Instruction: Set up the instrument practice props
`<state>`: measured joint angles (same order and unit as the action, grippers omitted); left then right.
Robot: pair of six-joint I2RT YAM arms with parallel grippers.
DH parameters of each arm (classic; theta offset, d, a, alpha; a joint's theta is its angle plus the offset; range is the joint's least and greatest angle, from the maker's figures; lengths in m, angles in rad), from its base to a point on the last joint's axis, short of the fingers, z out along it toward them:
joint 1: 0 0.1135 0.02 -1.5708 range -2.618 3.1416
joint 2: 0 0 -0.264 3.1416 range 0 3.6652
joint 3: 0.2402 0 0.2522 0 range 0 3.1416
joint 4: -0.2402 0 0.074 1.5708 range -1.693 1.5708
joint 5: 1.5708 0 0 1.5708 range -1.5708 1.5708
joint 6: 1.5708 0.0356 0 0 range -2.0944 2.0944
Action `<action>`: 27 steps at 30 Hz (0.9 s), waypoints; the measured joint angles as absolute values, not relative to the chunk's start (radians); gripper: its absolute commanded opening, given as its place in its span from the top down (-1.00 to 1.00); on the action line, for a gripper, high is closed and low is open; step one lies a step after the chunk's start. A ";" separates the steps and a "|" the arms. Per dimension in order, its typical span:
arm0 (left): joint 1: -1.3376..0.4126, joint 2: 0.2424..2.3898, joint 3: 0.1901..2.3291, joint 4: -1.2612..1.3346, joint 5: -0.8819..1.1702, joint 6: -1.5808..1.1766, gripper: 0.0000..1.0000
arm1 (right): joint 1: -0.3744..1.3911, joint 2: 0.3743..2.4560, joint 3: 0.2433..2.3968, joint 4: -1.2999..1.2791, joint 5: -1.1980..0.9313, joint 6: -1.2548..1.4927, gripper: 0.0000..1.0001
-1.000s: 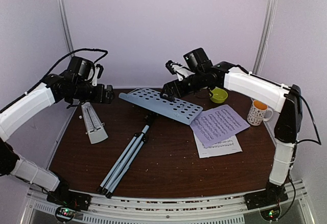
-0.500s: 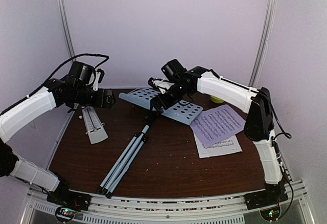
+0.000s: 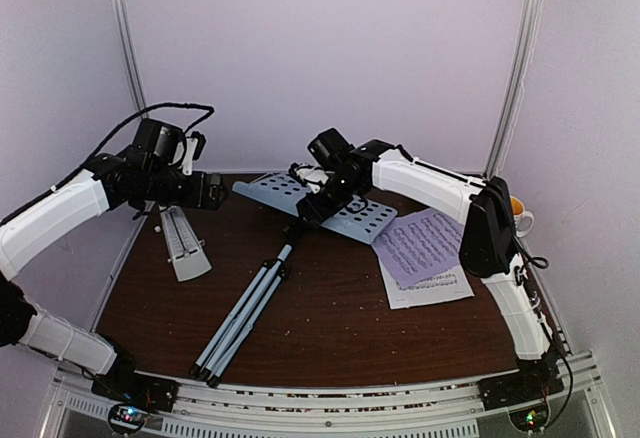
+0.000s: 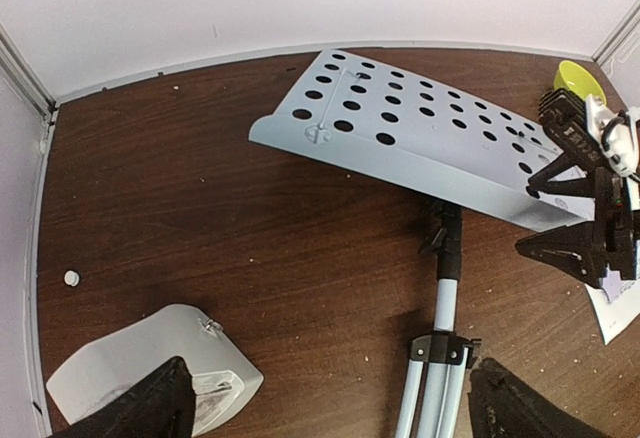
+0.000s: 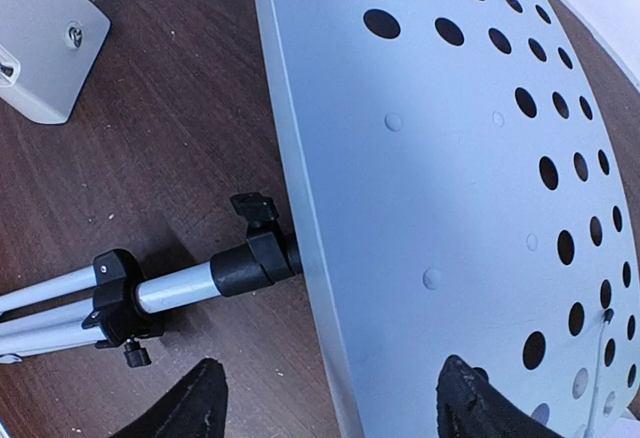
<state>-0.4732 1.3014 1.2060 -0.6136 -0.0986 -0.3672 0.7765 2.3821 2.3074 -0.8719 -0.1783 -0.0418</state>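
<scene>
While the dark wood bench [image 3: 330, 343] carries every item, the largest, the music stand [image 3: 262, 190], lies on its side at centre: perforated plate [image 5: 450, 158] toward the rear, folded silver tripod legs [image 3: 240, 318] running to the near-left. Two sheet-music pages [image 3: 415, 243] lie overlapped on the right side, just beside the plate's right end. Metronome [image 3: 183, 243] sits on the left side, well apart from the pages; upright or laid over, cannot tell. L hand [image 4: 335, 413] hangs above the bench near the metronome, fingers spread wide, nothing between them. R hand [image 5: 337, 401] is at the plate's lower edge next to the tripod joint, fingers parted and astride that edge, no grip visible. Mug [image 3: 518, 216] at far right, mostly hidden by the R arm. Yellow-green bowl [image 4: 578, 78] at rear right.
</scene>
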 measured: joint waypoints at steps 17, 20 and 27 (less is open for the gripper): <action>-0.473 1.283 1.216 -0.609 -0.135 -0.332 -0.96 | 0.710 2.387 2.305 -0.880 -0.384 -0.010 0.27; -0.473 1.279 1.223 -0.608 -0.152 -0.319 -0.96 | 0.696 2.388 2.305 -0.881 -0.400 -0.012 0.46; -0.473 1.277 1.223 -0.608 -0.162 -0.305 -0.96 | 0.697 2.415 2.308 -0.899 -0.445 -0.015 0.59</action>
